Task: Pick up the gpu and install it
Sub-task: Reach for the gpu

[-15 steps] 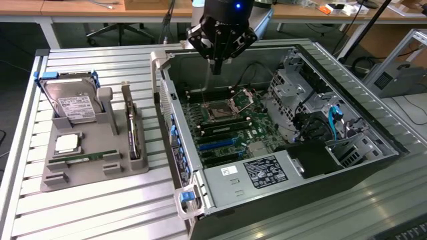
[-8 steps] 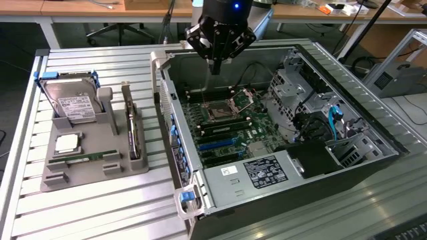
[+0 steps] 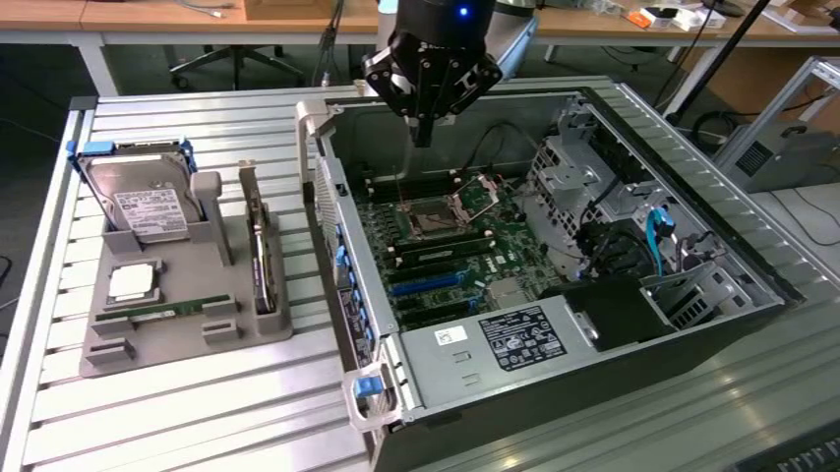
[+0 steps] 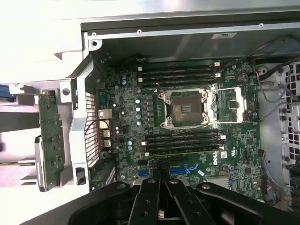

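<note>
1. Although hanging right over the open computer case [image 3: 315, 177], holding nothing in the gripper [image 3: 423, 136]: jaws pinched fully together, tips aimed down at the motherboard [image 3: 447, 246], well above the empty processor socket [image 3: 434, 218].
2. From the wrist, the same story: dark gripper [image 4: 159, 180] arms meeting over the motherboard [image 4: 187, 140], with no part between them.
3. Not yet picked up: graphics card [image 3: 263, 256], standing on its long edge in a slot of the grey tray [image 3: 197, 339], on the exterior view's left of the case and well apart from the gripper.
4. Sharing that tray: a hard drive [image 3: 151, 206] propped upright at the far end, a processor chip [image 3: 132, 283] lying flat, a narrow memory stick [image 3: 171, 310] beside it.
5. Handling, as a judgement only: probably light and stiff, so unlikely to sag or bend once lifted, yet fragile, with small parts on the faces easy to crush or knock.
6. Thin and smooth-sided, so likely to slip or swing if pinched at one corner.
7. Best taken across the two flat faces at the exposed upper edge, around mid-length, for balance.
8. Better kept off the lower edge hidden in the slot, presumably the connector side.
9. Needing wider jaws than now to fit around the card.
</note>
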You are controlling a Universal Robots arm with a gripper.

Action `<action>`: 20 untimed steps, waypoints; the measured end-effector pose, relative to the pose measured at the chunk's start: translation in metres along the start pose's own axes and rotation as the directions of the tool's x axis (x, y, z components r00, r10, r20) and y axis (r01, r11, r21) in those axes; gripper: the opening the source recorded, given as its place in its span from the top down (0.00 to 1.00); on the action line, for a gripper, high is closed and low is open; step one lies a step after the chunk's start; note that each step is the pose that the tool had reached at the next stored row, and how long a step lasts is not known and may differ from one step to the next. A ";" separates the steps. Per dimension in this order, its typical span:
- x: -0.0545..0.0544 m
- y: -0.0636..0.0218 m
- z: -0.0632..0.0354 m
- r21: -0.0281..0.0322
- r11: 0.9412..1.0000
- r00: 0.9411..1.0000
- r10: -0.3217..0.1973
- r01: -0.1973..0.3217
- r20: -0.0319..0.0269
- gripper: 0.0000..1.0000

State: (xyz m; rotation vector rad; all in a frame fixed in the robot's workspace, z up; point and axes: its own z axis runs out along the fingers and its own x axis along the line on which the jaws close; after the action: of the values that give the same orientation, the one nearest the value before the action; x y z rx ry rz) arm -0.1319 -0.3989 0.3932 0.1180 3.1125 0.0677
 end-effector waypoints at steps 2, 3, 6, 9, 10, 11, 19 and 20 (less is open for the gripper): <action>0.000 0.0000 0.0000 0.000 1.000 1.000 0.000 0.000 0.000 0.89; 0.001 0.0000 0.0000 0.000 1.000 1.000 0.000 0.000 0.000 0.89; 0.001 -0.0001 0.0000 0.000 1.000 1.000 0.000 0.000 0.000 0.89; 0.002 -0.0001 0.0000 0.000 1.000 1.000 0.000 0.000 0.000 0.89; 0.002 -0.0001 0.0000 0.000 1.000 1.000 0.000 0.000 0.000 0.89; 0.002 -0.0001 0.0000 0.000 1.000 1.000 0.000 0.000 0.000 0.89; 0.003 -0.0002 0.0001 0.000 1.000 1.000 0.000 0.000 0.000 0.89; 0.004 -0.0003 0.0001 0.000 1.000 1.000 0.000 0.000 0.000 0.89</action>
State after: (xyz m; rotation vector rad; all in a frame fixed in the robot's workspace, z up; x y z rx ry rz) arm -0.1358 -0.3989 0.3930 0.1181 3.1125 0.0677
